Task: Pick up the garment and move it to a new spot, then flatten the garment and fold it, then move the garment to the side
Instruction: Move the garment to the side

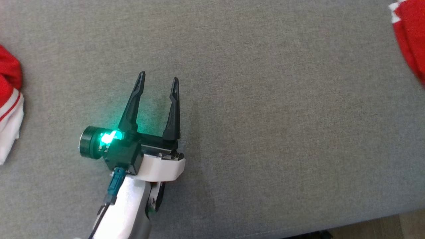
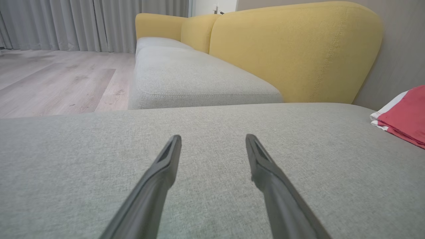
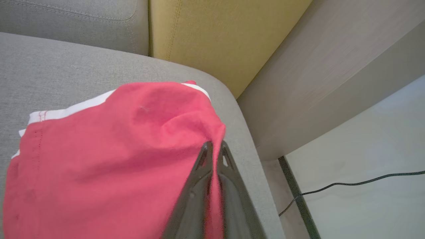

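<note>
The garment [image 3: 109, 146] is red with white trim and lies folded near the rounded corner of the grey cushion [image 3: 49, 66]. My right gripper [image 3: 214, 147] is shut on a fold at its edge, with red cloth pinched between the two fingers. In the head view the garment [image 1: 410, 36] shows at the top right corner, and in the left wrist view the garment [image 2: 403, 114] lies at the right edge. My left gripper [image 1: 158, 76] hovers open over bare cushion left of centre, nothing between its fingers [image 2: 159, 172].
Another red and white cloth [image 1: 10, 99] lies at the cushion's left edge. A yellow backrest [image 2: 292, 49] rises behind the seat. Beyond the corner are a wall panel [image 3: 315, 83], pale floor and a thin black cable [image 3: 348, 184]. The cushion's front edge [image 1: 332, 227] runs along the bottom right.
</note>
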Controlling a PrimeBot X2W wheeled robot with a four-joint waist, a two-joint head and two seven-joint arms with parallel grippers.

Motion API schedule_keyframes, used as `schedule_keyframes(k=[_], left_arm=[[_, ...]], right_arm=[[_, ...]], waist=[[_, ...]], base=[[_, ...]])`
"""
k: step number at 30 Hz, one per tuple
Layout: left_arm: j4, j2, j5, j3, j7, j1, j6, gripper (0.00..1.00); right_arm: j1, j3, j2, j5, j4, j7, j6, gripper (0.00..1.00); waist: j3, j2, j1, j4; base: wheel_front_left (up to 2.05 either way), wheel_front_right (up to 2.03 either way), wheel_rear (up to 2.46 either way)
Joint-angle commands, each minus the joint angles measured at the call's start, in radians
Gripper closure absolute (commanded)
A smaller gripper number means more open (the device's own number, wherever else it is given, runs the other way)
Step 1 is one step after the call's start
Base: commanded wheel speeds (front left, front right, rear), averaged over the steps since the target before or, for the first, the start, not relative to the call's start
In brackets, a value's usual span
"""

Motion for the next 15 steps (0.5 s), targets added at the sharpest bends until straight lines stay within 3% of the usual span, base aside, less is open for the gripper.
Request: schedule_keyframes(k=[1,2,4,8,15], left_arm=[[-0.028,-0.002,0.010,0.019,-0.005,-0.006,-0.001,0.00],[-0.026,-0.002,0.008,0.018,-0.005,-0.004,-0.002,0.00],[-0.020,-0.002,0.003,0.017,-0.005,0.005,0.001,0.00],[-0.013,-0.002,-0.007,0.017,-0.005,0.025,0.009,0.00],[0.008,-0.002,-0.030,0.034,-0.005,0.093,0.028,0.00]], right_arm=[[0.045,-0.041,-0.035,-0.049,-0.036,0.009,0.007,0.18],[0.053,-0.061,-0.028,-0.084,-0.047,0.008,0.007,0.00],[0.082,-0.117,0.013,-0.171,-0.084,0.012,0.007,0.00],[0.138,-0.154,0.109,-0.240,-0.154,0.018,0.007,0.00],[0.253,-0.076,0.288,-0.234,-0.245,-0.037,0.007,0.00]], waist=[[-0.009,0.0000,0.0000,0.006],[-0.014,0.0000,0.0000,0.010],[-0.042,0.0000,0.0000,0.022],[-0.102,0.0000,0.0000,0.035],[-0.250,0.0000,0.0000,0.052]], base=[[0.00,0.00,0.00],[0.00,0.00,0.00],[0.00,0.00,0.00],[0.00,0.00,0.00],[0.00,0.00,0.00]])
